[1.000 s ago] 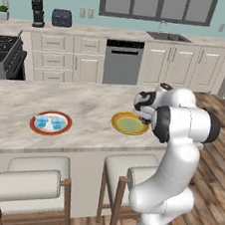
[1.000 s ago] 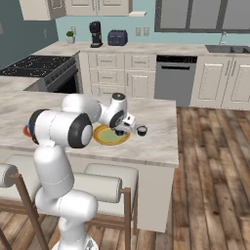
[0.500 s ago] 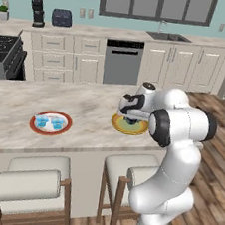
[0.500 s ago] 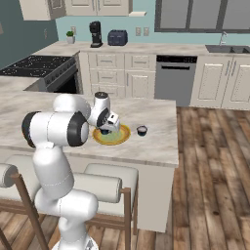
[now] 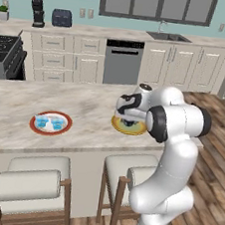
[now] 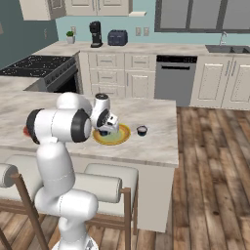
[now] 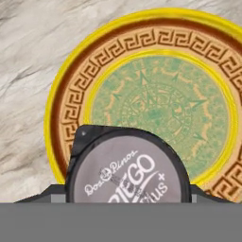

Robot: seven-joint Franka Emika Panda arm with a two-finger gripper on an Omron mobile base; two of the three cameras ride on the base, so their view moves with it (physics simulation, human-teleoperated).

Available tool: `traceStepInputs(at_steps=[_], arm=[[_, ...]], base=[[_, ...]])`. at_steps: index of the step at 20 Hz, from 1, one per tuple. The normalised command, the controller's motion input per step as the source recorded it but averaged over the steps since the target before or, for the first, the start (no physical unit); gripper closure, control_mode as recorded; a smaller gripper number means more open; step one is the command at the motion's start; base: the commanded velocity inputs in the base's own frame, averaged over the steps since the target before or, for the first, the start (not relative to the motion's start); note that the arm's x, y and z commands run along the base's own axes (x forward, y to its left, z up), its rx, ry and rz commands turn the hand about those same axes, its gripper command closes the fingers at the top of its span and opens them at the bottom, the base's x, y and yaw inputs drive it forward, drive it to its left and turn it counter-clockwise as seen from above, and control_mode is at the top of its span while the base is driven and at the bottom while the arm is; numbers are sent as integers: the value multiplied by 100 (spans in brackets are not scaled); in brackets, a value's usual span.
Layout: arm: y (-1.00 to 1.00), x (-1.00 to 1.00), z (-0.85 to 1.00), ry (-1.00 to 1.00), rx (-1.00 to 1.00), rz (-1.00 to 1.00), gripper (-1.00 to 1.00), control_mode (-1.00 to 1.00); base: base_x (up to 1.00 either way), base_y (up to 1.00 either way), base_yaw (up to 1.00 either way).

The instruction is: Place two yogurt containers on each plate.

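Left base view: the gripper [image 5: 129,121] sits right of frame centre, directly above the yellow plate [image 5: 118,127] on the marble island counter [image 5: 14,109]. A dark yogurt cup [image 5: 129,123] shows beneath the hand, over the plate. At left of centre, the white plate with red-orange rim [image 5: 35,124] carries two pale blue yogurt containers [image 5: 50,123] side by side. The two plates lie well apart.

Right base view: the gripper [image 6: 104,131] is left of centre, over the near-left part of the yellow plate [image 6: 122,137]. A second dark yogurt cup [image 6: 142,131] stands on the counter just right of that plate, not touching it. A red sliver of the other plate [image 6: 26,131] shows at the far left, behind the arm.

Hand view: the held dark cup [image 7: 127,171], grey lid with white lettering, occupies the lower centre, clamped between the fingers, whose dark tips [image 7: 42,194] project at both sides of it. Behind it lies the yellow plate [image 7: 54,108], with brown key-pattern band and greenish centre. Whether the cup rests on the plate cannot be determined.
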Motion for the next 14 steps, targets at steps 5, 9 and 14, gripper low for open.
traceStepInputs(at_steps=[5, 9, 14], arm=[[20, 16, -21, 0, 1, 0, 100, -100], [29, 8, -22, 0, 0, 0, 100, -100], [15, 11, -22, -1, 0, 0, 100, -100]], base=[[0, 0, 0], [0, 0, 0], [0, 0, 0]])
